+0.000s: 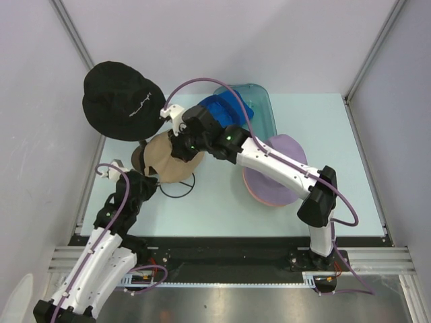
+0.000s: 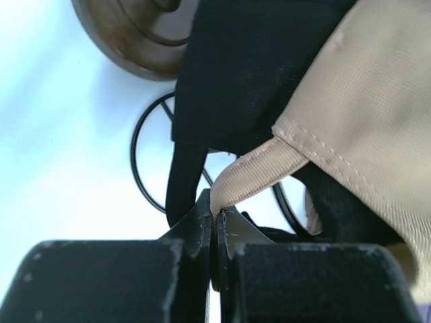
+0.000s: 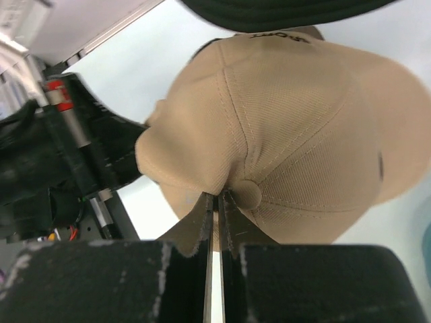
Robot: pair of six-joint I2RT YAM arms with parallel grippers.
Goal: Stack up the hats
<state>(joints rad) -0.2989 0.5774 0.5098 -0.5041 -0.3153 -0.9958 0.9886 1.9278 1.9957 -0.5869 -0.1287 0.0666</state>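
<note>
A tan cap (image 1: 168, 158) sits left of centre, held by both grippers. My left gripper (image 1: 149, 176) is shut on a tan tab at its edge (image 2: 215, 212). My right gripper (image 1: 180, 145) is shut on a pinch of crown fabric beside the top button (image 3: 217, 196). The cap's crown (image 3: 289, 134) fills the right wrist view; its back (image 2: 363, 108) shows in the left wrist view. A black bucket hat (image 1: 121, 101) with white lettering is at the back left. A blue cap (image 1: 222, 111) lies behind the right arm. A lavender hat (image 1: 286, 148) lies on a pink one (image 1: 259, 192).
A black wire ring (image 1: 176, 190) lies on the table under the tan cap, also in the left wrist view (image 2: 145, 168). A brown round disc (image 2: 128, 40) is beyond it. Enclosure walls (image 1: 377, 60) and posts (image 1: 74, 33) stand close on both sides.
</note>
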